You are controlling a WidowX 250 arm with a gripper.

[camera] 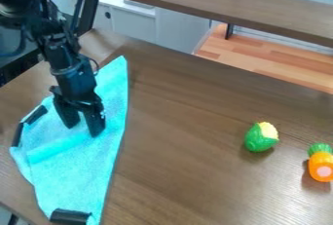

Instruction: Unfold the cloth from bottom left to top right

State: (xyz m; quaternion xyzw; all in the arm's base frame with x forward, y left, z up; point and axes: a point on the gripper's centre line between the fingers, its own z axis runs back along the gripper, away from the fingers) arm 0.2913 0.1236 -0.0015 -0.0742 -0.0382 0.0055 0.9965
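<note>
Cloth on counter, beneath the jaws, which stand apart; long axis runs from upper right of jaws to well below them. Probable grasp edge: down-left of jaws.

black arm | blocky joints | thin cable loop | black tool

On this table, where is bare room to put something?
The wide middle of the table, between the blue cloth and the toy corn. Crowded: picture left, where the gripper hangs over the cloth; lower right, beside the orange toy.
</note>
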